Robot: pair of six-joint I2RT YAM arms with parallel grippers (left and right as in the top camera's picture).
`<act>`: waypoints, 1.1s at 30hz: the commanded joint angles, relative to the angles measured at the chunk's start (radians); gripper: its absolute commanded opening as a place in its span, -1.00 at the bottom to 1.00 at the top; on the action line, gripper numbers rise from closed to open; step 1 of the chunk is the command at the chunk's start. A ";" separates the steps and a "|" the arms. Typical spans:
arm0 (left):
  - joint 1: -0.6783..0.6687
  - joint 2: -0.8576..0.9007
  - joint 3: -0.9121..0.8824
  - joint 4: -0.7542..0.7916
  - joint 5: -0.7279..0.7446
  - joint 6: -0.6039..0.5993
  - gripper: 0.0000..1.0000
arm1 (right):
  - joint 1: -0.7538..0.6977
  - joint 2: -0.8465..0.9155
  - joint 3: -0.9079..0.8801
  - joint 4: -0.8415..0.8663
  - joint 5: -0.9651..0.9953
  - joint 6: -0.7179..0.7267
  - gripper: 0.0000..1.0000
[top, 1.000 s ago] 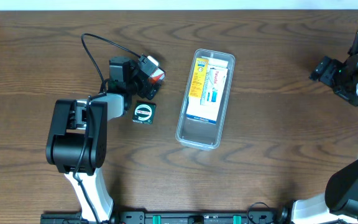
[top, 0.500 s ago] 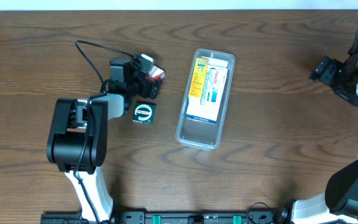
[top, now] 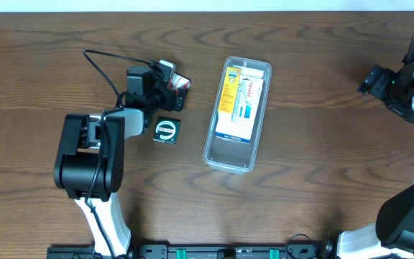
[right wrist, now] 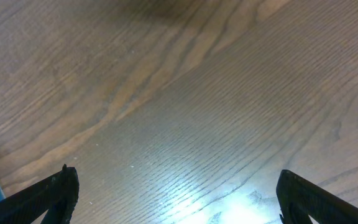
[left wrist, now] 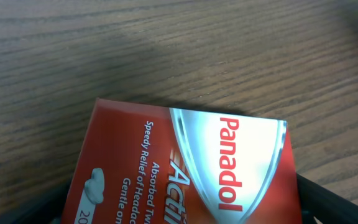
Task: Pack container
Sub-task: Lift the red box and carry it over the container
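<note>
**A:** Why is the left gripper (top: 172,88) open around the red Panadol box (left wrist: 191,168)?

**B:** Judging by the task, the box is the next piece of cargo. The left wrist view shows it face up between the dark fingers, with bare wood beyond it. Whether it is clear of the table (top: 322,180) cannot be told.

**A:** And the right gripper (right wrist: 176,190)?

**B:** It is parked near the right edge, toward the far right corner. Its fingers are spread wide with only wood grain between them. It looks kept out of the way so the left arm can work.

**A:** Where is the container (top: 230,157)?

**B:** About mid-table, a little nearer the far edge than the near one, and to the right of the left gripper. Its long sides run roughly far to near.

**A:** How does it look?

**B:** It is clear plastic, long and narrow, with rounded corners and a raised rim. A yellow box (top: 228,88) and a white and blue box (top: 247,101) lie side by side in its far end. The near end is bare, probably the room left for more.

**A:** Anything else waiting?

**B:** A small black box (top: 167,130) lies on the wood left of the container, just nearer the front edge than the left gripper.
</note>
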 commanded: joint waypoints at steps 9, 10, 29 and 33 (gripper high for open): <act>0.004 0.020 0.002 -0.006 -0.008 -0.023 0.70 | -0.005 0.000 0.003 0.000 0.006 0.007 0.98; 0.004 0.018 0.002 -0.002 -0.008 -0.023 0.70 | -0.005 0.000 0.003 0.000 0.007 0.007 0.98; -0.014 -0.434 0.002 -0.237 -0.008 -0.101 0.69 | -0.005 0.000 0.003 0.000 0.006 0.007 0.98; -0.069 -0.530 0.002 -0.337 -0.010 -0.101 0.70 | -0.005 0.000 0.004 0.000 0.007 0.007 0.98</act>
